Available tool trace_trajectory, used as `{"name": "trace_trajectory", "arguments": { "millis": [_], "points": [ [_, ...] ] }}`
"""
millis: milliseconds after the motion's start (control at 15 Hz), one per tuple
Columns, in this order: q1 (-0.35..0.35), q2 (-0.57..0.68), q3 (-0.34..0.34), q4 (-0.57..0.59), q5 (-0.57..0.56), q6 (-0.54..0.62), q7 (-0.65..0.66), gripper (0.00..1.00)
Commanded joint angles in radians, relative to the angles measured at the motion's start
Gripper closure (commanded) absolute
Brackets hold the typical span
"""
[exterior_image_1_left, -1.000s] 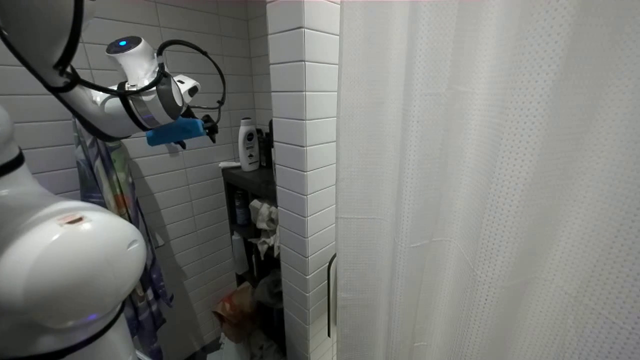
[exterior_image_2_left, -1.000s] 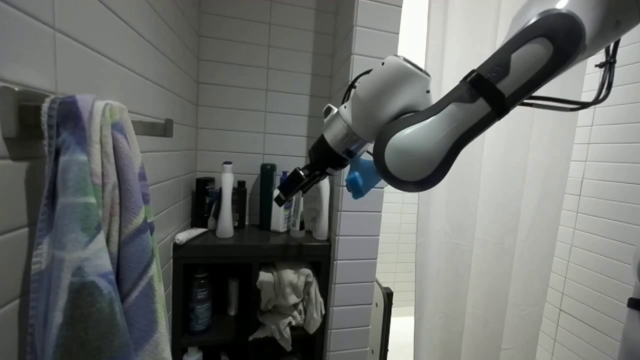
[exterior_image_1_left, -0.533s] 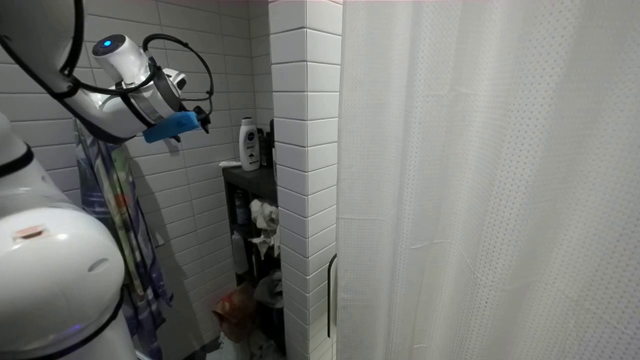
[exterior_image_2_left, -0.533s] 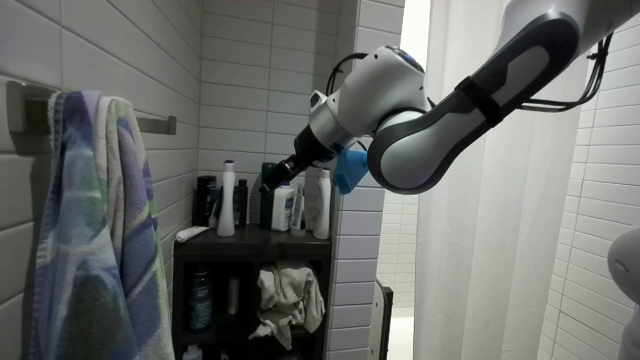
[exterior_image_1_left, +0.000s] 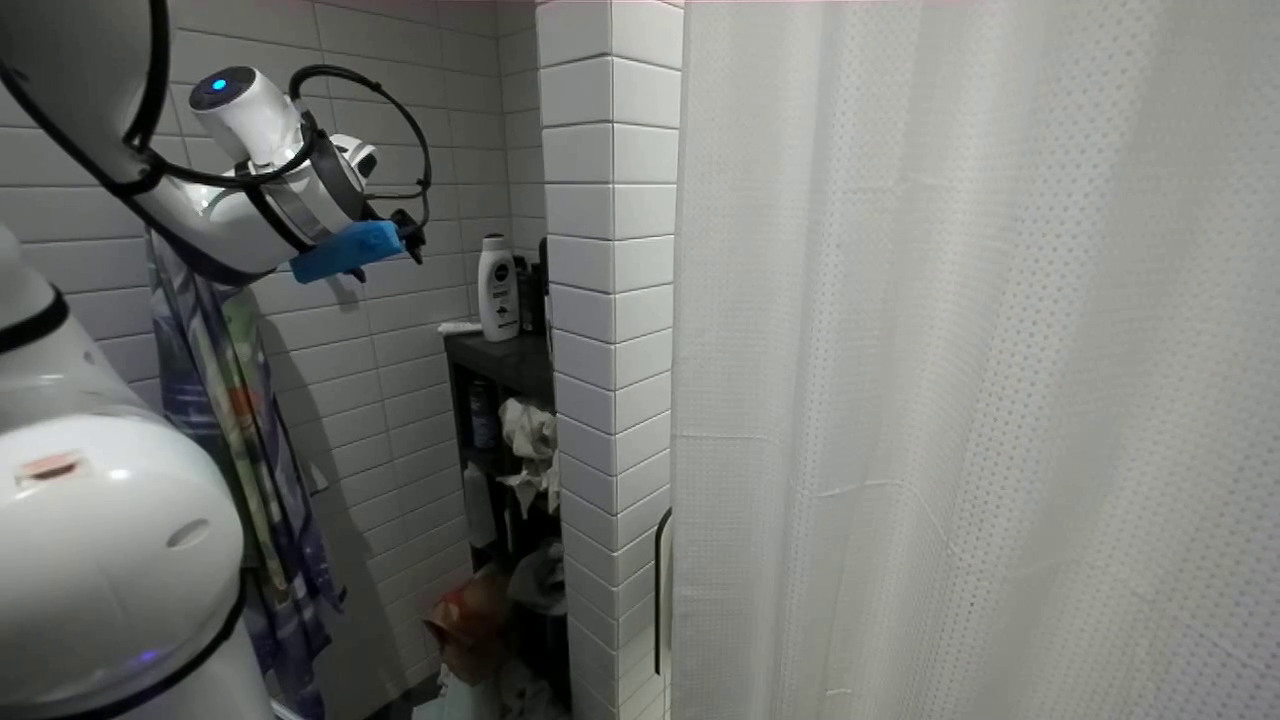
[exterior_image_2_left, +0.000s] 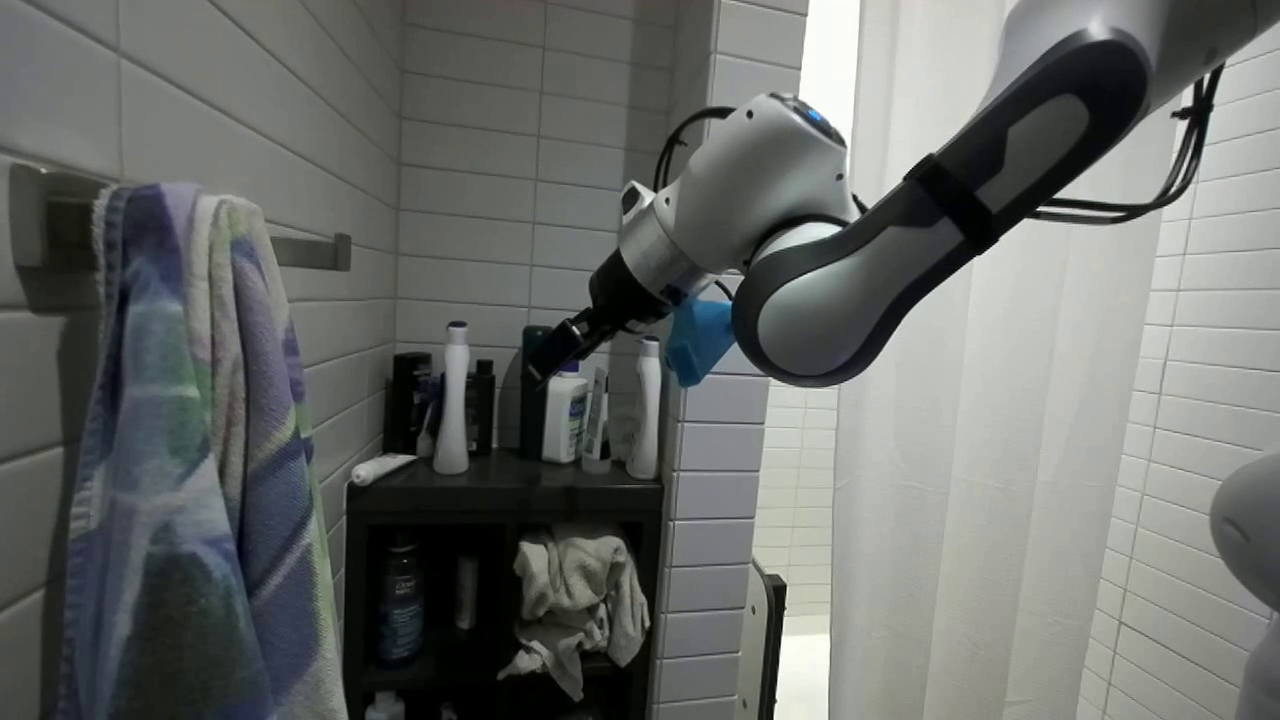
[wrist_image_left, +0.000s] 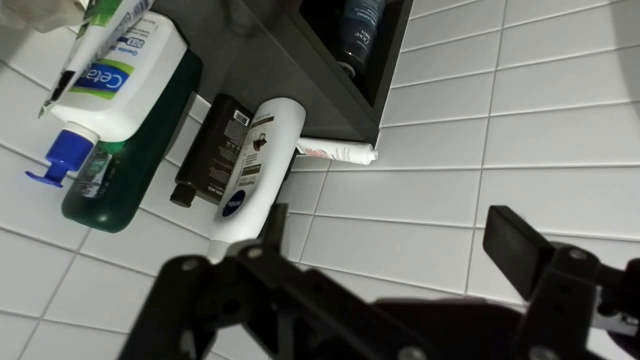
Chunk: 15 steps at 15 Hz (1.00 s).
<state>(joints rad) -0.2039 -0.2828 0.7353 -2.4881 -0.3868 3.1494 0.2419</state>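
Nearest to where I stand, a patterned towel (exterior_image_2_left: 200, 430) hangs over a metal rail (exterior_image_2_left: 315, 252). Beyond it, the robot arm (exterior_image_2_left: 755, 200) extends in front of a white shower curtain (exterior_image_2_left: 950, 550) and carries the pincer (wrist_image_left: 395, 235). Pincer condition: fingers spread wide, nothing between them, suspended in the air in front of the shelf unit (exterior_image_2_left: 490, 497).

Item nearest the pincer: the Nivea bottle (wrist_image_left: 260, 165), upright on top of the shelf unit. In the wrist view one finger overlaps its cap; no contact shows, and the bottle appears to stand apart. Near it lies a white tube (wrist_image_left: 345, 151); slightly behind it stands a dark brown bottle (wrist_image_left: 215, 145). Farther along the same top are a Cetaphil pump bottle (wrist_image_left: 147, 75) and, behind that, a dark green bottle (wrist_image_left: 135, 170). Below, a Dove container (exterior_image_2_left: 402, 605) occupies one compartment and a crumpled cloth (exterior_image_2_left: 580, 575) spills out of the next. The tiled wall (exterior_image_2_left: 470, 170) closes the rear.

Progress, by my judgement: early stage. Done: the pincer is positioned near the bottles with its jaws apart. Not yet done: contact with the Nivea bottle or any neighbour; none is held, and each one described stands or lies on its support.
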Motion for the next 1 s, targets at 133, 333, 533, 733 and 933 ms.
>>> {"name": "trace_trajectory", "arguments": {
  "millis": [133,333,533,733,933],
  "points": [
    [0.0,0.0,0.0,0.0,0.0,0.0,0.0,0.0],
    [0.0,0.0,0.0,0.0,0.0,0.0,0.0,0.0],
    [-0.07,0.001,0.075,0.038,-0.016,-0.035,0.054,0.0],
    [-0.131,0.04,0.16,0.096,-0.016,-0.067,0.107,0.0],
    [-0.264,0.011,0.295,0.133,-0.057,-0.099,0.196,0.0]
  ]
}}
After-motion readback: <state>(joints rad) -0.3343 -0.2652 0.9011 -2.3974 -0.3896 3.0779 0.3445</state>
